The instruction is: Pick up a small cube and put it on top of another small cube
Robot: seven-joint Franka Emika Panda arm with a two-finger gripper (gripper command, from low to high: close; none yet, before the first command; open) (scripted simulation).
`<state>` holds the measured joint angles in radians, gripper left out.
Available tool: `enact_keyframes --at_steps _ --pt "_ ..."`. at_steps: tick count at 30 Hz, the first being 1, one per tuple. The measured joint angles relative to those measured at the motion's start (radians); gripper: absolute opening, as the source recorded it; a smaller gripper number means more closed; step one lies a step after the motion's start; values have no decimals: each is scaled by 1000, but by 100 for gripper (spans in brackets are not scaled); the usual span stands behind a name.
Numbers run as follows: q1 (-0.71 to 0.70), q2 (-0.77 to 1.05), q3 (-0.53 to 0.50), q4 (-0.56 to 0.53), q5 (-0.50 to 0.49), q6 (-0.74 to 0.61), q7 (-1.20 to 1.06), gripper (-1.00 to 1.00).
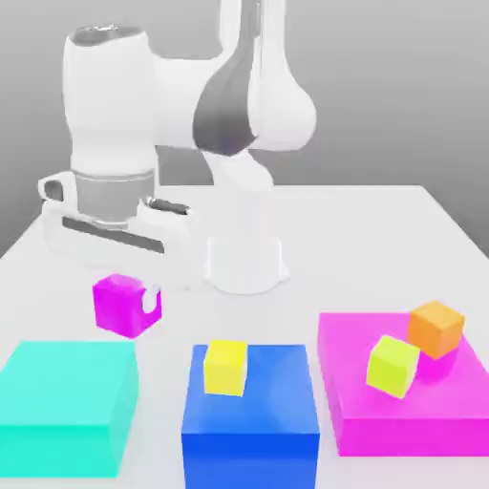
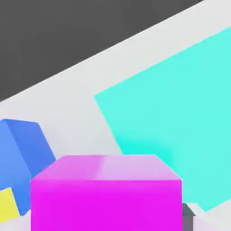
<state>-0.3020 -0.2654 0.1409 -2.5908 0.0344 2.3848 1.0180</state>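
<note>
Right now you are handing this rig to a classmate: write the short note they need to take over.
Gripper: closed on the magenta cube, held beneath the hand near the turquoise block.
Other small cubes: yellow on the blue block; lime and orange at the large magenta block.
Done: cube grasped.
Left: set it on another small cube, then let go. Which one isn't stated.

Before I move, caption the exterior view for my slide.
Franka Panda gripper grips a magenta cube, with yellow, lime and orange cubes on blocks.
</note>
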Motion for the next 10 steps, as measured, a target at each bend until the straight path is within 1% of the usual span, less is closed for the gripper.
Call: enact_keyframes --at_steps 1,2,6,7,10 --pt "27 -9 26 -1 21 -33 23 -100" --pt "40 0 41 -9 31 -31 37 -100" --pt "46 107 65 -53 21 105 65 -100" --pt "45 125 67 -60 18 129 69 100" --pt "45 125 67 -60 18 129 69 100"
